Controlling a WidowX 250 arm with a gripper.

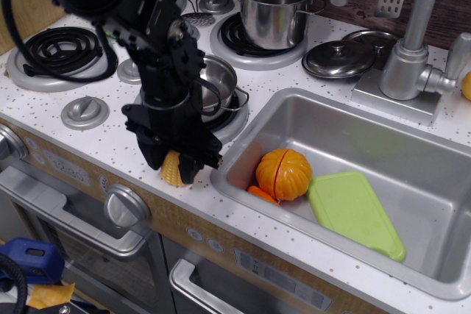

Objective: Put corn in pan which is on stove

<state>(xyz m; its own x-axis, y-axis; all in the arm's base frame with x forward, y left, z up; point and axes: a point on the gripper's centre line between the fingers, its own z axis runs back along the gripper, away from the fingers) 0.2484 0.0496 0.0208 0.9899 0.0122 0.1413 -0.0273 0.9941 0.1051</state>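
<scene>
I have the gripper down over the corn at the front edge of the stove, just in front of the pan, which sits on the near burner. The black fingers stand on either side of the corn and look closed onto it, though the arm hides the contact on the far side, so I can't say how firm the hold is.

The corn reads as hollow hard plastic, so I expect it to be light and stiff, with nothing to crush. The ribbed kernel rows should give the pads some bite, but the taper worries me: a cone tends to squirt out toward its narrow end. I'd want the hold around the thick part.

A broad patch of yellow shows between the fingers. Its long axis seems roughly upright, but I can't tell which end is up.
</scene>
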